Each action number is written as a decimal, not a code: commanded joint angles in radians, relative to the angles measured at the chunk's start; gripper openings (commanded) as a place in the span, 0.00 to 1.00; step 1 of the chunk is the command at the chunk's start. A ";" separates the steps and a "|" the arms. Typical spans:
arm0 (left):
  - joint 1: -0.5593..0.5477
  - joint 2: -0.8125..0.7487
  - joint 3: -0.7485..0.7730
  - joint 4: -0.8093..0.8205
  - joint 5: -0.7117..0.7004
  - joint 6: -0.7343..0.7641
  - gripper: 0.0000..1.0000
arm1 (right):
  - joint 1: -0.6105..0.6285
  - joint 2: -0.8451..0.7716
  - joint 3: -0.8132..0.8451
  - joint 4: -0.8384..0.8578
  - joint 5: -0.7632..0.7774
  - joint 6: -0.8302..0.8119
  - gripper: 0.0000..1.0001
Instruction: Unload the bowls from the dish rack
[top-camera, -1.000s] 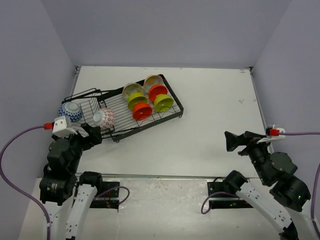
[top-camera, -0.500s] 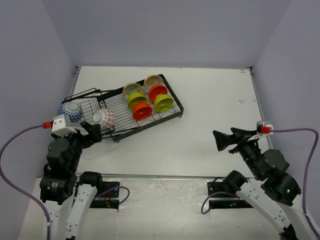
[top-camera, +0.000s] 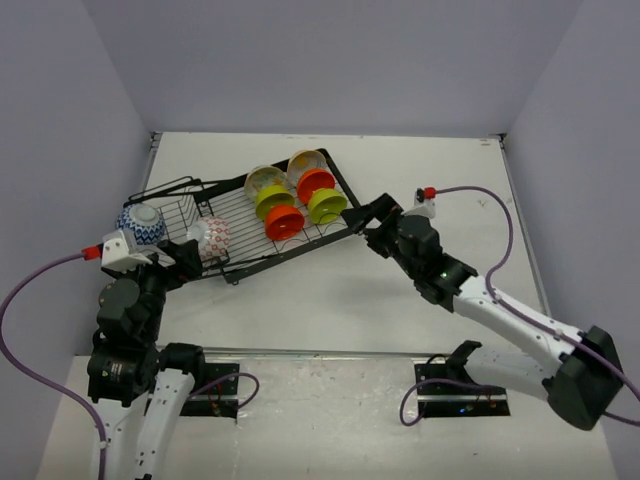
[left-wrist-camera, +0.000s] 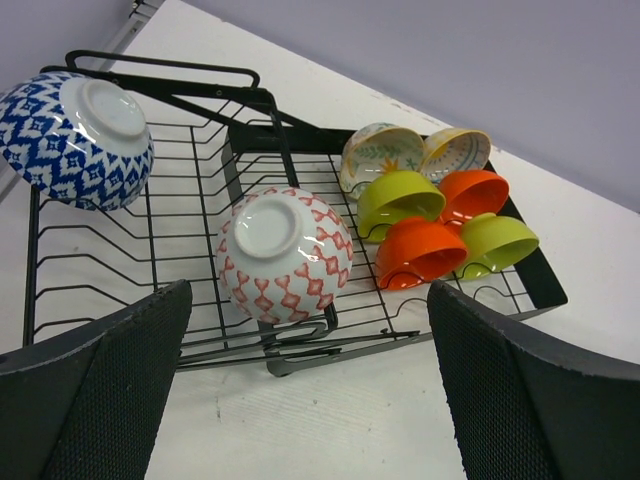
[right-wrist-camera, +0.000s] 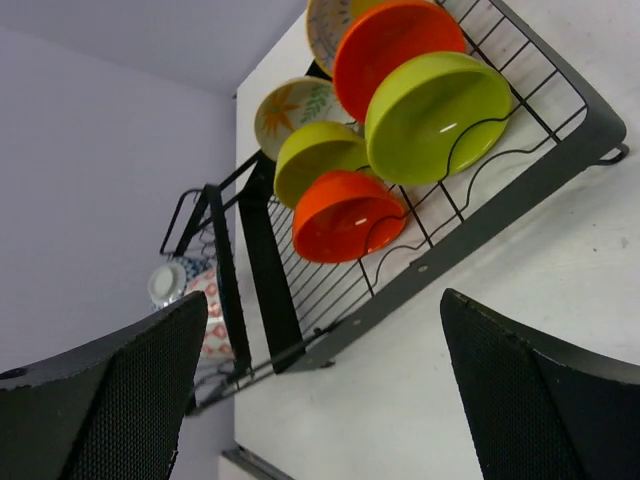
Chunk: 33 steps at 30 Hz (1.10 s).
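Lavender walls are closing in a white table (top-camera: 430, 170), and the black dish rack (top-camera: 235, 220) is sitting slantwise on its far-left part with every bowl in it. Both arms are reaching toward the rack. The right gripper (top-camera: 366, 216) is hovering just beside the rack's right corner and the left gripper (top-camera: 183, 262) near its left end, each with jaws spread wide and gripping nothing. A blue-and-white bowl (left-wrist-camera: 75, 125) and a red-and-white bowl (left-wrist-camera: 283, 255) are lying bottom-up at the left end. Lime green bowls (left-wrist-camera: 398, 200), orange bowls (left-wrist-camera: 420, 252) and cream bowls (left-wrist-camera: 378, 155) are standing on edge in the right-hand slots. In the right wrist view the frame is cutting off one cream bowl, and a rack bar is hiding part of the patterned pair.
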 joint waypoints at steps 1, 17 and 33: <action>-0.004 -0.015 -0.006 0.055 -0.008 -0.007 1.00 | 0.001 0.144 0.127 0.111 0.146 0.257 0.99; -0.004 -0.077 -0.017 0.074 0.032 0.007 1.00 | -0.012 0.653 0.350 0.226 0.166 0.389 0.59; -0.004 -0.081 -0.020 0.080 0.049 0.011 1.00 | -0.072 0.874 0.402 0.367 0.059 0.406 0.57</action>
